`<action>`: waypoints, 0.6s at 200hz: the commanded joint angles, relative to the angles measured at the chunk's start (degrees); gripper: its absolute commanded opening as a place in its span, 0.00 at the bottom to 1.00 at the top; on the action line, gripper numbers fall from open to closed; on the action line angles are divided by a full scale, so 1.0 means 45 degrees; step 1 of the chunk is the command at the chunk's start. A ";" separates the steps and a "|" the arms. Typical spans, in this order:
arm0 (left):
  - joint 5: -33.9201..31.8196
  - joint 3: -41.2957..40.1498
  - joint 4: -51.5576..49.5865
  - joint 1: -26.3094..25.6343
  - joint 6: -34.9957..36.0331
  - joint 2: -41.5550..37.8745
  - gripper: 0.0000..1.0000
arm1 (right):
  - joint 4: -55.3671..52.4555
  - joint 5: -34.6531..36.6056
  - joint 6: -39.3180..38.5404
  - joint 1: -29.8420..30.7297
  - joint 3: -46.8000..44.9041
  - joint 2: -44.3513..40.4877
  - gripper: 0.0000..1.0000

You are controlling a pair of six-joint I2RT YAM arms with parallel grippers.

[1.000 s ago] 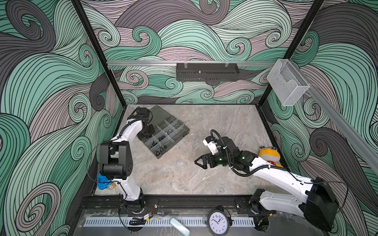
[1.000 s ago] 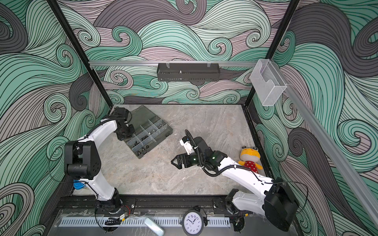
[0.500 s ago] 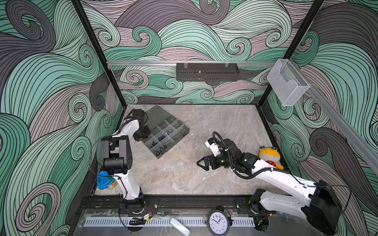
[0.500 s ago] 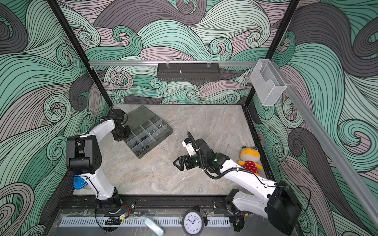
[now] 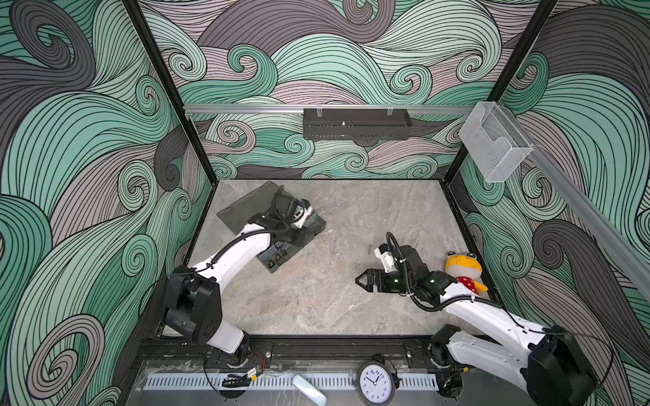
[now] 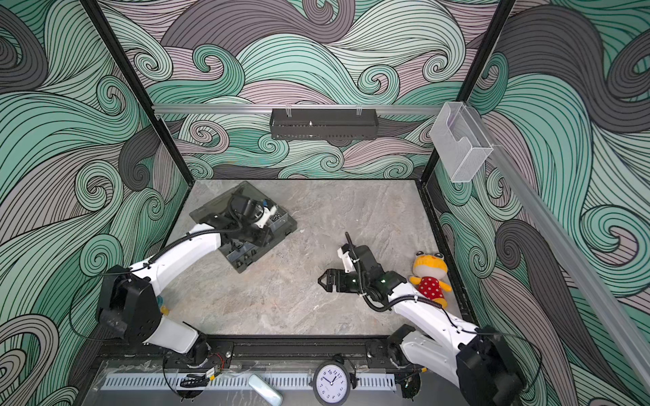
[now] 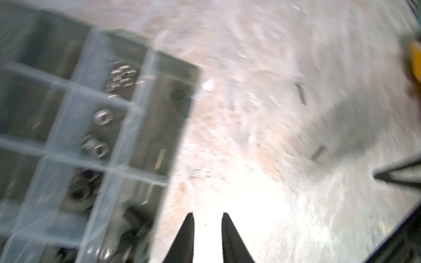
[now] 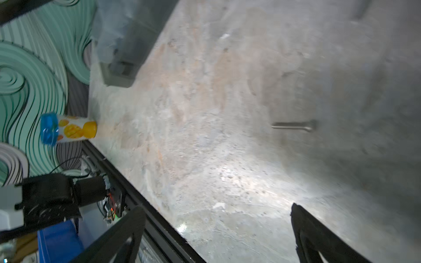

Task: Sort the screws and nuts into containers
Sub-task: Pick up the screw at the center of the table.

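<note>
Right tool (image 8: 216, 209) wide open, empty; I see two screws (image 8: 293, 125) on the worktop (image 8: 205, 113) ahead of it, well apart from the box (image 5: 316, 225). Left tool (image 7: 207, 215) slightly parted, empty, just beside box.

Bare table (image 5: 309, 298) lies open between organiser box (image 5: 278, 258) and plush toy (image 5: 462, 269), two screws (image 5: 369, 249) on it.

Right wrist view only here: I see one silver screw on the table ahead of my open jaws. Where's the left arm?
Observer: The left gripper hovers over the edge of the organiser box, jaws slightly apart, nothing between them.
Operator: Anything beside my right arm?
Observer: A plush toy lies between the right arm and the side wall.
Operator: Any nuts in the box yet?
Observer: Yes, silver nuts lie in more than one compartment.
</note>
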 commanded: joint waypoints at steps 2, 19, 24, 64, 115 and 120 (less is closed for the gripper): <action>0.1867 -0.1038 0.2102 -0.1023 0.4877 0.0107 0.29 | -0.0927 -0.0365 0.0918 -0.0944 -0.0618 -0.1253 1.00; 0.3567 -0.0673 0.2507 -0.1241 0.6677 0.0942 0.30 | -0.2087 -0.0056 0.1134 -0.1379 -0.1003 -0.2368 1.00; 0.4145 -0.0365 0.2307 -0.1246 0.7189 0.1329 0.30 | -0.2294 -0.0030 0.1229 -0.1476 -0.1149 -0.2636 1.00; 0.4833 0.2709 -0.0311 -0.2333 1.0070 0.4541 0.31 | -0.2763 -0.0373 0.2269 -0.1962 -0.2335 -0.4008 1.00; 0.2737 0.4794 -0.1492 -0.3730 1.0307 0.6977 0.32 | -0.3057 -0.0456 0.1958 -0.2026 -0.2062 -0.4343 0.99; 0.2503 0.4893 -0.1485 -0.3856 1.0207 0.7098 0.32 | -0.3072 -0.0462 0.1903 -0.2009 -0.2046 -0.4343 1.00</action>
